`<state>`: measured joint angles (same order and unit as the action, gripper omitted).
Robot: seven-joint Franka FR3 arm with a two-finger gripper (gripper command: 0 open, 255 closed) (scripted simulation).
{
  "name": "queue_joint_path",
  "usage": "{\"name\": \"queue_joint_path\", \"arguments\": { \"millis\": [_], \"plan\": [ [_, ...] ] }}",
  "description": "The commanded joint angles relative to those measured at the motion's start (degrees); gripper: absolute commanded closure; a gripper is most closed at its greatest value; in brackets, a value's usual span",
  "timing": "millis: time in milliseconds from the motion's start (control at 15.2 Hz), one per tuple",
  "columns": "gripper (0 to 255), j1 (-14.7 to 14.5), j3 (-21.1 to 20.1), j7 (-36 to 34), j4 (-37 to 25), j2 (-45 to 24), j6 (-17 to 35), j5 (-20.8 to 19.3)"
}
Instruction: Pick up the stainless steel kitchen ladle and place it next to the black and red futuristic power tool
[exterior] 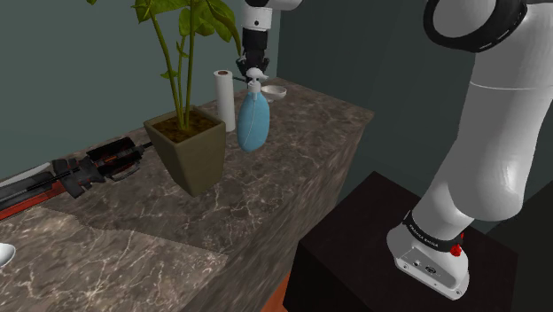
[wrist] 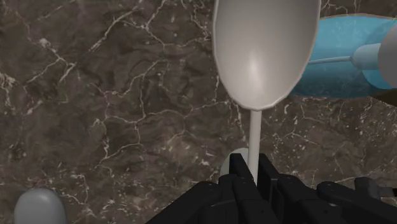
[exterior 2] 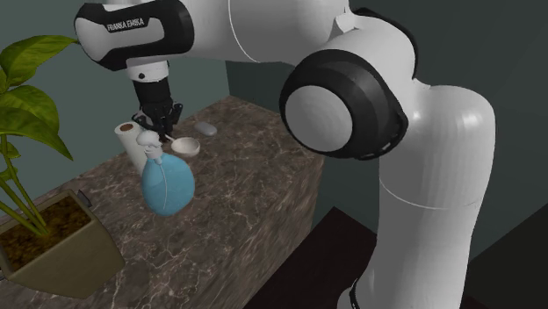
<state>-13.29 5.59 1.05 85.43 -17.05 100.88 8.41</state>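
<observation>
A dark brown marble-patterned counter (exterior: 292,142) with pale veins carries an olive square planter (exterior: 188,151) holding a green leafy plant. A black and red power tool (exterior: 89,168) lies near the planter, toward the shoulder view's left. Past the planter stand an upright white paper roll (exterior: 224,97) and, just beside it, a blue teardrop-shaped bottle (exterior: 253,124). A small grey oval object (exterior 2: 206,129) lies farther along.

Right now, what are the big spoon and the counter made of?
The ladle looks like smooth pale grey metal, maybe: a soft shine sits in its bowl. The counter looks like dark brown marble, going by its white veins.
</observation>
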Motion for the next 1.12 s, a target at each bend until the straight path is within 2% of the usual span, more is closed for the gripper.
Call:
{"name": "queue_joint_path", "arguments": {
  "millis": [0,330,594,792,924,1056],
  "plan": [
    [255,-1.3,-0.8,-2.2,-3.2,-2.2,-0.7,0.0],
    [255,-4.6,-2.5,-7.8,-13.0,-8.8,-3.2,-0.2],
    [255,-7.2,-3.6,-12.1,-24.4,-16.1,-6.9,-0.5],
    [255,-9.1,-4.3,-15.4,-37.9,-24.3,-11.9,-0.7],
    [255,-9.9,-4.8,-17.6,-54.2,-33.5,-18.6,-0.9],
    [255,-10.1,-4.6,-17.0,-45.9,-29.8,-14.1,-0.9]
  ]
}}
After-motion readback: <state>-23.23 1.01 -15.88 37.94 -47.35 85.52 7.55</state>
